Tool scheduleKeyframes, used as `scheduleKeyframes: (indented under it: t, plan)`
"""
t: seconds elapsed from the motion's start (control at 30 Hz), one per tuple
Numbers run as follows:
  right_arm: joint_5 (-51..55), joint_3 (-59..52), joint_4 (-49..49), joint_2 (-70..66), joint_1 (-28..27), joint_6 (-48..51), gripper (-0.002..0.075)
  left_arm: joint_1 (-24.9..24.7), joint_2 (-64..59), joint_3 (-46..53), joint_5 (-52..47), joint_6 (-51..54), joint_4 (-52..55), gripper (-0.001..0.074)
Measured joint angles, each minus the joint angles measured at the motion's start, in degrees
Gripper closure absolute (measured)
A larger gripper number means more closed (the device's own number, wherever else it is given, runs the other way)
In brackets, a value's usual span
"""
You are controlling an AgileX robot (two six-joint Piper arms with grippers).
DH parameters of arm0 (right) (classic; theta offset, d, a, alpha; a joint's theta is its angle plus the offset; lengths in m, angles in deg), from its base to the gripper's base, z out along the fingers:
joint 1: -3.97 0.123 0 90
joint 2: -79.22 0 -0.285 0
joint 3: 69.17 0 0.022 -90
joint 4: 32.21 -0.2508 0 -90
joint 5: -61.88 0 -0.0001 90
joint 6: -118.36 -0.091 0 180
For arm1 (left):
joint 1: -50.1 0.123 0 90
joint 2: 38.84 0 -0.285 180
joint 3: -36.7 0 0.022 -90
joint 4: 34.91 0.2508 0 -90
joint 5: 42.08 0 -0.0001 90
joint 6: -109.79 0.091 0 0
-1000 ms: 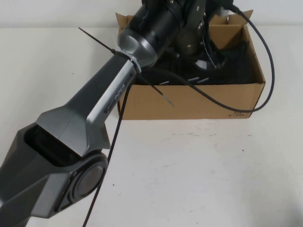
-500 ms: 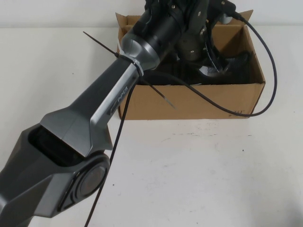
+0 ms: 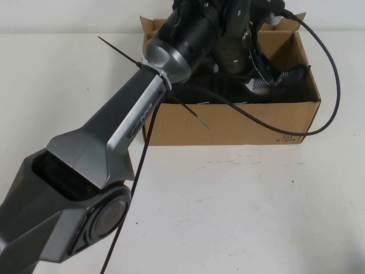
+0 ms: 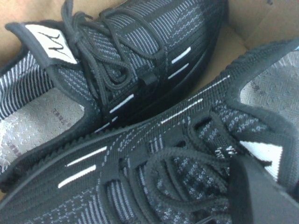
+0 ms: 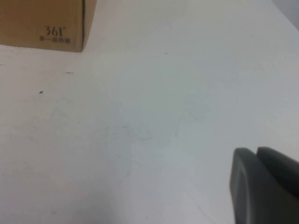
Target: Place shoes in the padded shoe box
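The brown padded shoe box (image 3: 228, 123) stands at the back of the table. Both black knit sneakers are inside it. In the left wrist view one shoe (image 4: 140, 60) lies against the cardboard wall, and the other shoe (image 4: 140, 186) lies beside it. My left gripper (image 3: 251, 57) reaches down into the box. One dark finger (image 4: 261, 196) sits on the second shoe's tongue by its white label. That shoe (image 3: 276, 77) is tilted, its grey lining showing near the box's right end. My right gripper (image 5: 264, 186) rests shut and empty on bare table.
The left arm and its black cable (image 3: 325, 74) cover much of the box. The cable loops over the box's right front corner. The box corner with its dark logo (image 5: 56, 31) shows in the right wrist view. White table (image 3: 239, 217) lies in front.
The shoe under my left gripper has been tilted and shifted toward the box's right end, its grey lining now showing. The left wrist has turned slightly.
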Motion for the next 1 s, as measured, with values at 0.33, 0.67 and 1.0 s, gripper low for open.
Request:
scheduleKeyframes:
  t: [0.33, 0.67, 1.0]
  plan:
    - [0.0, 0.0, 0.0, 0.0, 0.0, 0.0, 0.0734, 0.6, 0.2, 0.0, 0.0, 1.8, -4.7, 0.0640]
    - [0.0, 0.0, 0.0, 0.0, 0.0, 0.0, 0.0734, 0.9, 0.8, -0.1, 0.5, 1.0, -4.8, 0.0302]
    - [0.0, 0.0, 0.0, 0.0, 0.0, 0.0, 0.0734, -0.2, 6.2, -0.1, 0.5, -0.8, 1.6, 0.0578]
